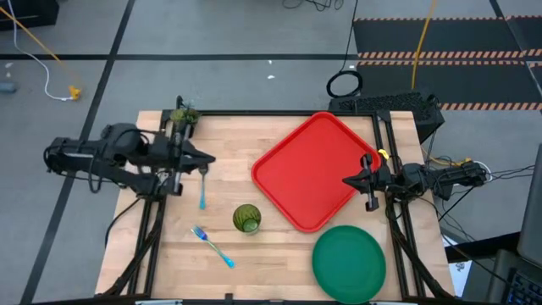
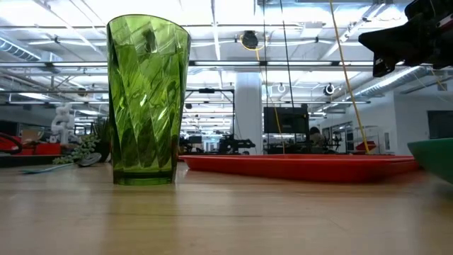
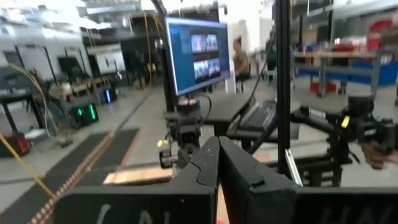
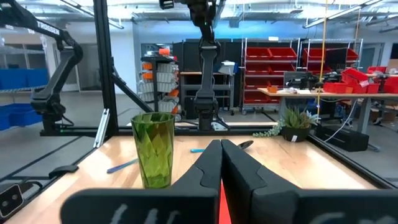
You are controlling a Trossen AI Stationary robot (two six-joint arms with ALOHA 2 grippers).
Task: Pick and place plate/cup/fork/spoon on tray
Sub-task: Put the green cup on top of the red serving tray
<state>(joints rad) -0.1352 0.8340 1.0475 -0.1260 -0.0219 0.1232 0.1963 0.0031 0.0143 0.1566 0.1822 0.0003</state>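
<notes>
Nearest the low camera, the cup (image 2: 147, 99) is seen upright on the table (image 1: 279, 254), between the fork (image 1: 212, 245) and the tray (image 1: 315, 169). Beside the left gripper (image 1: 209, 158) (fingers pressed together, nothing held) the spoon (image 1: 203, 188) is laid. Over the tray's edge the right gripper (image 1: 347, 180) is held, likewise closed and empty. Off the tray's near corner the plate (image 1: 349, 261) is set

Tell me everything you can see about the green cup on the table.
The cup is a translucent green tumbler with diamond-like facets, wider at the rim than at the base. It looks like plastic or glass. It stands upright and looks empty on the bare wooden table, beside the red tray, not on it. Nothing grips it.
</notes>
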